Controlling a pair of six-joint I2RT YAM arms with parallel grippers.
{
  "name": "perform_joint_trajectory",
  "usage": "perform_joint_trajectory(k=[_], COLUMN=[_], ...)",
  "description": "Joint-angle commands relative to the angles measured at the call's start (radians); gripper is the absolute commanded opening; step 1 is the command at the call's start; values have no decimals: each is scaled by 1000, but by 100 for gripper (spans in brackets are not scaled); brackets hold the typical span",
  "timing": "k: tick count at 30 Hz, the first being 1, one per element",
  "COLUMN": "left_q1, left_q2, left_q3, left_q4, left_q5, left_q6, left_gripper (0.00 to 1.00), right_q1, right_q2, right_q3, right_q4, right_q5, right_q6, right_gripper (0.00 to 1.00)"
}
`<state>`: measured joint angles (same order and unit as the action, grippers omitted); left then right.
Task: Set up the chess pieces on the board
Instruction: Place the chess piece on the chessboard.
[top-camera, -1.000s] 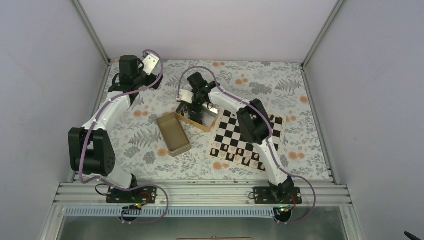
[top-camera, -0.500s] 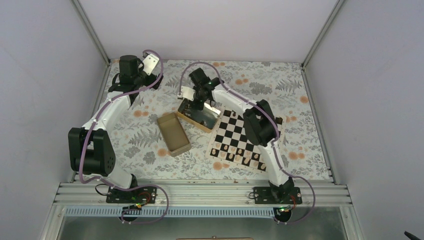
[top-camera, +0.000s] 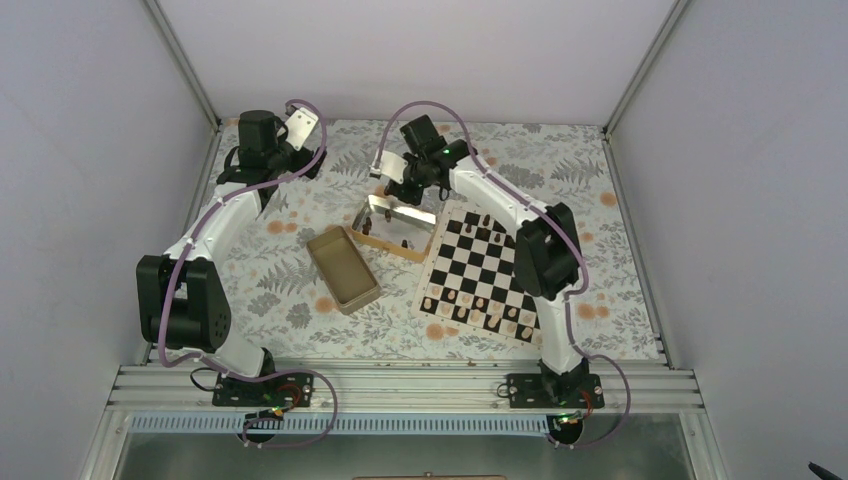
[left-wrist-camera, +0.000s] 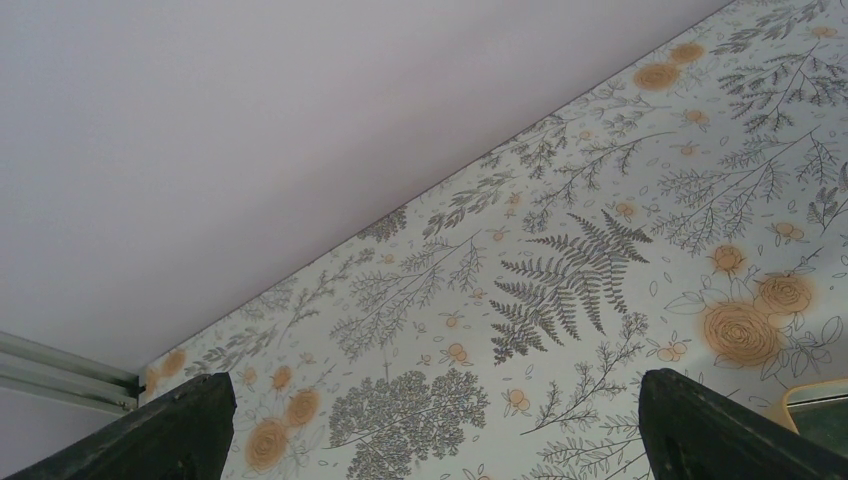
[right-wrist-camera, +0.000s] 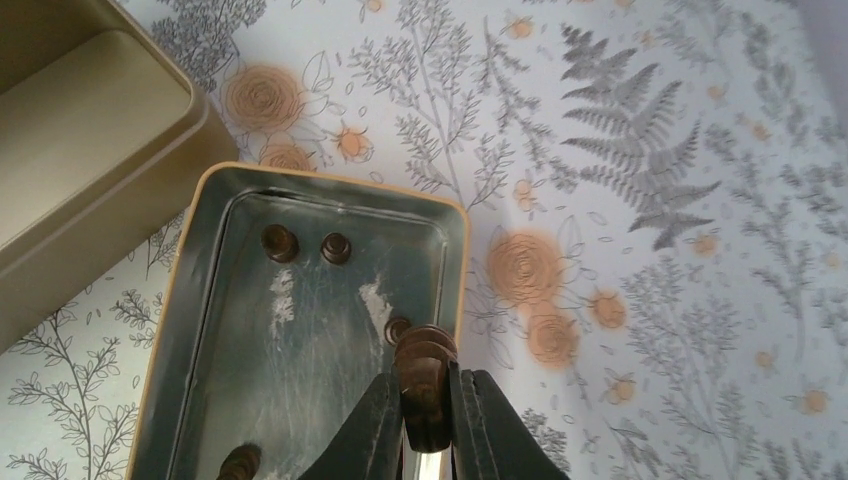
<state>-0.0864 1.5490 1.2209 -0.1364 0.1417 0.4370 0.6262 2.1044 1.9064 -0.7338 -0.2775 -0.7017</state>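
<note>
My right gripper (right-wrist-camera: 428, 420) is shut on a dark brown chess piece (right-wrist-camera: 425, 372), held above the right edge of the open golden tin (right-wrist-camera: 330, 178). Several more dark pieces stand in that tin, among them two (right-wrist-camera: 279, 242) (right-wrist-camera: 336, 247) at its far end. In the top view the right gripper (top-camera: 405, 188) hangs over the tin's far end (top-camera: 372, 205), left of the chessboard (top-camera: 548, 290). The board has a few dark pieces (top-camera: 486, 222) on its far rows. My left gripper (left-wrist-camera: 440, 440) is open and empty over bare cloth; in the top view it (top-camera: 310, 163) is at the far left.
A second golden tin (top-camera: 345, 268), the lid, lies left of the board; it also shows in the right wrist view (right-wrist-camera: 90, 170). Pale wooden pieces (top-camera: 480, 305) fill the board's near rows. Enclosure walls stand close at the back and both sides.
My right gripper has risen out of the tin and moved towards the back, carrying the dark piece. The left arm has not moved.
</note>
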Motion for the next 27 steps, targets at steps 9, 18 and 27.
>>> perform_joint_trajectory(k=[9, 18, 27], left_q1=[-2, 0, -2], left_q2=[-16, -19, -21], left_q3=[-1, 1, 15], left_q4=[23, 23, 11], left_q5=[-2, -9, -1], left_q6=[8, 8, 5], left_gripper=[100, 100, 100], right_q1=[-17, -147, -356], right_q2=[-58, -320, -603], right_q3=[-52, -348, -629], right_q4=[-51, -48, -47], right_q5=[2, 21, 36], right_q6=[13, 53, 73], right_gripper=[7, 8, 8])
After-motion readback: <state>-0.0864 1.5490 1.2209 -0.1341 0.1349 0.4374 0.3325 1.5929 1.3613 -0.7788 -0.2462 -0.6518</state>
